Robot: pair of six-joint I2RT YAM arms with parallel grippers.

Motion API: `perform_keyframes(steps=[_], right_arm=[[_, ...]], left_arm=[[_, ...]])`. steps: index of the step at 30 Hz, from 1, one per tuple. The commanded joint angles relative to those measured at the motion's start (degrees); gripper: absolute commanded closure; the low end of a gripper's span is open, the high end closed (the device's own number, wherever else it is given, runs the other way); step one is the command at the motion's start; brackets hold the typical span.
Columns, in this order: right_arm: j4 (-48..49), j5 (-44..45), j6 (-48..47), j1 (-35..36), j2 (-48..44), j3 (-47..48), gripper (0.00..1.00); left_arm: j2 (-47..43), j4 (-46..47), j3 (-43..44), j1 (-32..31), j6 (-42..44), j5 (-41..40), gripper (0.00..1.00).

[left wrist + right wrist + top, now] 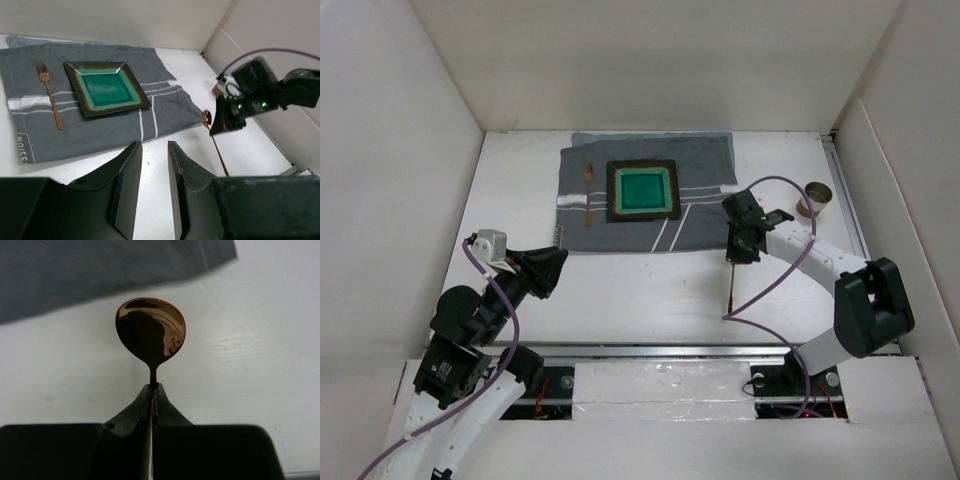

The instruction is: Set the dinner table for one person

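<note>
The white dinner table [620, 300] carries a grey striped mat [705, 165] with a teal square plate [643, 190] on it and a copper fork [590, 195] left of the plate. My right gripper [744, 243] is shut on a copper spoon [733, 285] and holds it just off the mat's right edge. In the right wrist view the spoon bowl [150, 332] sticks out past the closed fingertips [159, 399]. My left gripper [548, 270] is open and empty over bare table near the mat's front left corner. Its fingers [129, 185] frame the table in the left wrist view.
A small brown cup [813, 197] stands at the right near the wall panel and also shows in the left wrist view [216, 90]. White wall panels [410, 150] border the table on the left, right and back. The plate [107, 89] and fork [50, 100] lie ahead of the left gripper.
</note>
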Motion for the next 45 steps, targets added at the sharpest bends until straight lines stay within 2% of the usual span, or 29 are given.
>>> perform_keyframes(steps=[1,6,9,12,19,22,28,33,45], right_arm=[[0.62,2.59,-2.49,1.50,-1.50,8.03,1.00],[1.14,-0.66,-9.75,2.82,11.74,24.80,1.00],[-1.40,-1.10,-13.73,2.29,22.04,37.81,1.00],[-6.22,-6.46,-16.62,0.27,31.87,50.87,1.00],[-10.44,-9.45,-17.95,-1.49,45.26,72.42,1.00],[-11.68,-10.25,-17.87,-2.63,49.83,78.07,1.00],[-11.16,-11.92,-17.69,-3.95,53.88,82.04,1.00],[-12.83,-11.83,-17.25,-4.48,58.45,89.33,1.00],[-9.41,-12.36,-16.02,-5.62,61.18,86.53,1.00]], left_arm=[[2.04,2.02,-0.22,-0.25,-0.16,-0.23,0.76],[4.07,2.11,-0.48,-0.25,-0.25,-0.76,0.76],[5.21,2.02,-0.57,-0.25,-0.25,-1.02,0.76],[5.91,2.02,-0.66,-0.25,-0.25,-1.72,0.75],[7.49,1.50,-0.75,-0.25,-0.51,-3.22,0.75],[8.72,1.67,-0.75,-0.25,-0.25,-2.61,0.75],[10.13,2.29,-0.84,2.21,0.46,-0.59,0.75],[10.84,2.02,-0.75,2.21,0.28,-1.29,0.75],[12.07,1.85,-0.66,2.21,0.19,-1.81,0.75]])
